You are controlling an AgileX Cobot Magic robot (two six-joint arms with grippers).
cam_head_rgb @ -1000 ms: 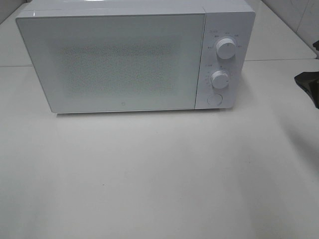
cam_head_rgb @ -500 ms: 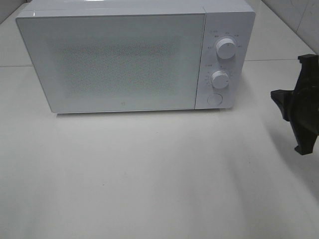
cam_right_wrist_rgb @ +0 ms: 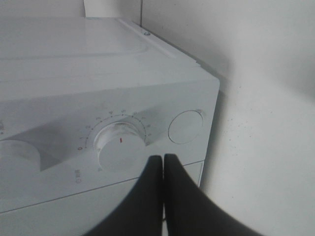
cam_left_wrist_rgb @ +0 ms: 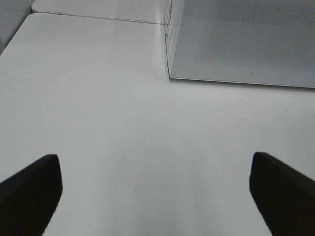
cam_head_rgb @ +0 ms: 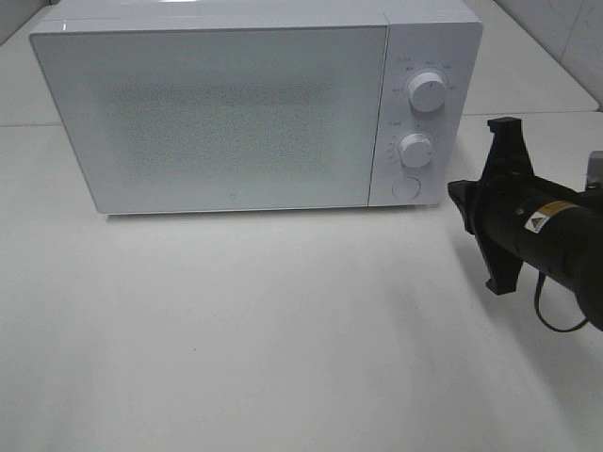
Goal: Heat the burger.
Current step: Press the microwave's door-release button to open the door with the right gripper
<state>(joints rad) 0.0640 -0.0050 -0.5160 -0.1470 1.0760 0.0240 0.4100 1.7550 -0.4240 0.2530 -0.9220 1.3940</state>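
Observation:
The burger is out of view. A white microwave point(cam_head_rgb: 226, 113) stands at the back of the table with its door closed, and nothing shows through the door's dotted window. My right gripper point(cam_head_rgb: 454, 196) is shut and empty. It hovers just right of the control panel, level with the round button point(cam_head_rgb: 406, 188). In the right wrist view its joined fingertips point(cam_right_wrist_rgb: 160, 160) point at the panel just below the lower knob point(cam_right_wrist_rgb: 120, 145) and beside the round button point(cam_right_wrist_rgb: 185, 126). My left gripper point(cam_left_wrist_rgb: 155, 169) is open over bare table, short of the microwave's point(cam_left_wrist_rgb: 241, 39) front left corner.
The panel carries an upper knob point(cam_head_rgb: 429, 94) and a lower knob point(cam_head_rgb: 415, 149). The white table point(cam_head_rgb: 283, 330) stretches wide in front of the microwave. A tiled wall runs along the back right.
My right arm has come in from the right edge and moved left toward the microwave's control panel. The microwave and the left gripper have not moved.

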